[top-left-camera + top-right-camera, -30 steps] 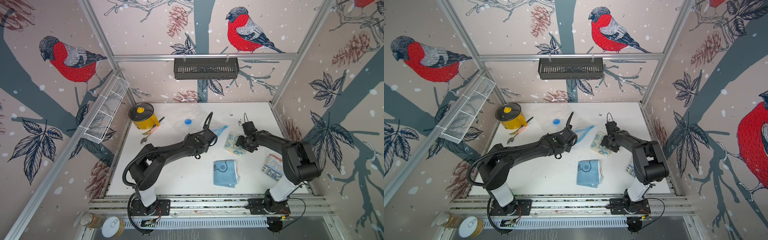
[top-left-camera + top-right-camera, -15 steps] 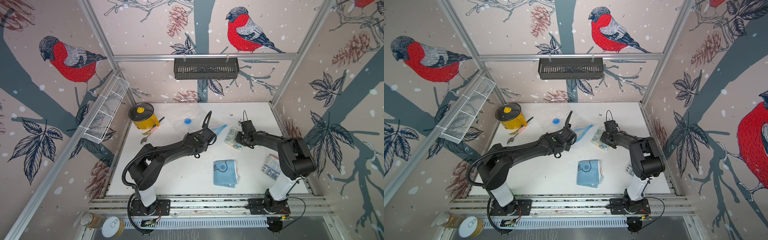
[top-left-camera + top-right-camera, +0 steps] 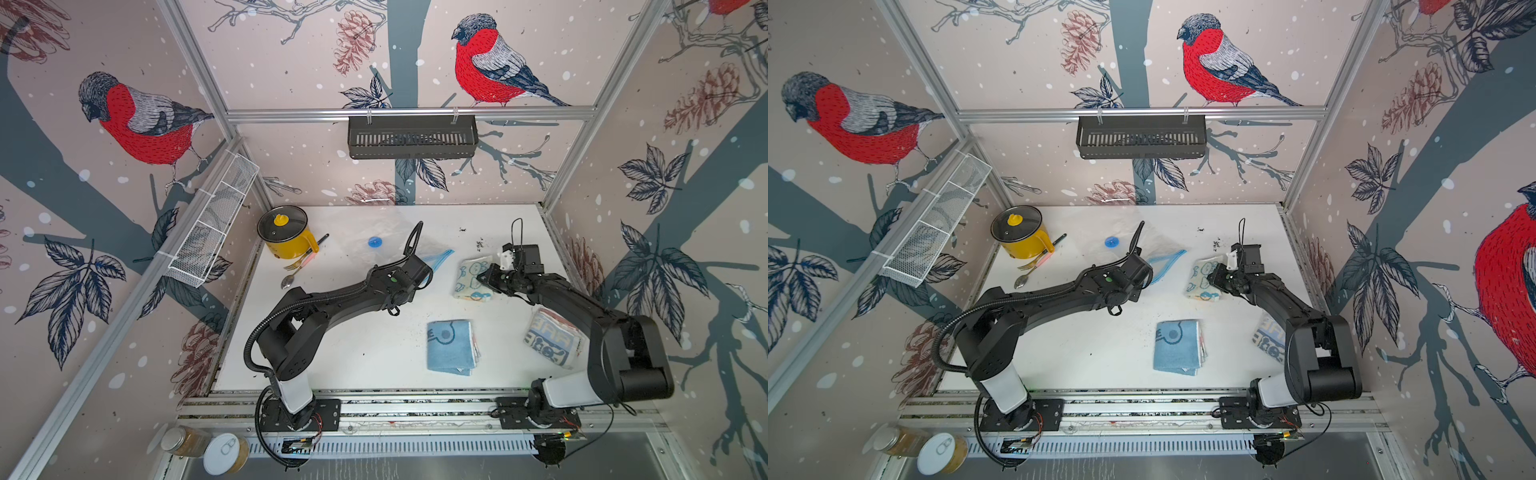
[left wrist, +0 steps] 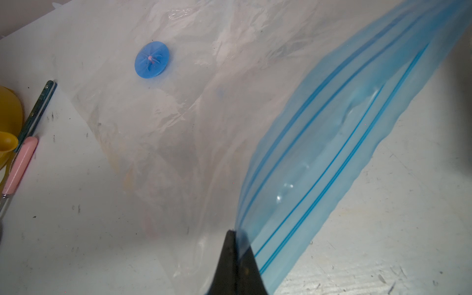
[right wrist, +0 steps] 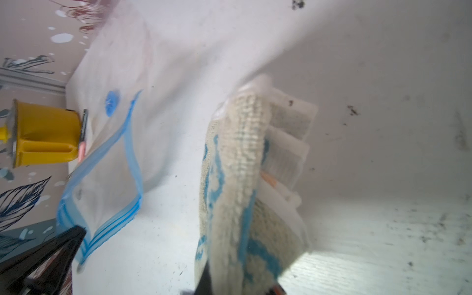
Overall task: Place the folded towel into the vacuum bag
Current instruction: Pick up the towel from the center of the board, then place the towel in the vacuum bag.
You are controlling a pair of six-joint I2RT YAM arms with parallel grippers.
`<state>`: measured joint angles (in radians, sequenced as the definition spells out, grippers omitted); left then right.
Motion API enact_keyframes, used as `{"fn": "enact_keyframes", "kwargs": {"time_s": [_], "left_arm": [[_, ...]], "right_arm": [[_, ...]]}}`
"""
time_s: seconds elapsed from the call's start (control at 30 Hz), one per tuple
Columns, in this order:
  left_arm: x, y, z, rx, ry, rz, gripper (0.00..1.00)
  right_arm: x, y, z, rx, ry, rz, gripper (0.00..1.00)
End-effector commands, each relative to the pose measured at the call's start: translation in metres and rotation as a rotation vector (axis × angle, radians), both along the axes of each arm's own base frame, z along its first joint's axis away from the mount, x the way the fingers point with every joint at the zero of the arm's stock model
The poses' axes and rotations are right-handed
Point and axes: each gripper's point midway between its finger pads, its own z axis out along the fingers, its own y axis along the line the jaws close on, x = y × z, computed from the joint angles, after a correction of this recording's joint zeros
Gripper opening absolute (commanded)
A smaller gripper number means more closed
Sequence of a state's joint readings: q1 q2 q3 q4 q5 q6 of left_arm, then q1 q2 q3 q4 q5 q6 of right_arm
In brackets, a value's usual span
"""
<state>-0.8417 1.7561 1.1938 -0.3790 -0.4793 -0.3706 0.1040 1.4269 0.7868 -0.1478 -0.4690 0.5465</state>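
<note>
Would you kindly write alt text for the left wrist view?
The left gripper is shut on the blue zip strip of a clear crinkly plastic vacuum bag, holding that edge above the white table. Its round blue valve lies beyond, a pink-handled utensil beside the bag.

A yellow pot (image 3: 286,237) stood well away from the left jaws, a spoon (image 3: 287,281) beside it. A blue cloth (image 3: 451,347) and a printed cloth (image 3: 548,336) lay nearer the robot's base than the right jaws.

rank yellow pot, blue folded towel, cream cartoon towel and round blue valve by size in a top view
1-2. blue folded towel and yellow lidded pot: too alike to rank
3. cream cartoon-print folded towel
4. small round blue valve
</note>
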Motion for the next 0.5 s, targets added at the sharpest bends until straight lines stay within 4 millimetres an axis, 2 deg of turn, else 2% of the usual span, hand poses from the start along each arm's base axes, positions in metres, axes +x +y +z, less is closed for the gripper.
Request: {"fn": "enact_keyframes", "kwargs": {"time_s": [0.0, 0.2, 0.3, 0.47], "left_arm": [[0.004, 0.004, 0.006, 0.004, -0.019, 0.025, 0.00], [0.008, 0.005, 0.010, 0.005, -0.025, 0.023, 0.00], [0.009, 0.008, 0.011, 0.005, -0.029, 0.026, 0.00], [0.010, 0.007, 0.011, 0.000, -0.032, 0.021, 0.00]], "right_arm": [[-0.013, 0.017, 0.021, 0.076, -0.037, 0.115, 0.02], [-0.029, 0.033, 0.051, 0.175, -0.080, 0.187, 0.02], [-0.044, 0.049, 0.059, 0.231, -0.075, 0.252, 0.02], [-0.065, 0.088, 0.062, 0.278, -0.051, 0.381, 0.02]]}}
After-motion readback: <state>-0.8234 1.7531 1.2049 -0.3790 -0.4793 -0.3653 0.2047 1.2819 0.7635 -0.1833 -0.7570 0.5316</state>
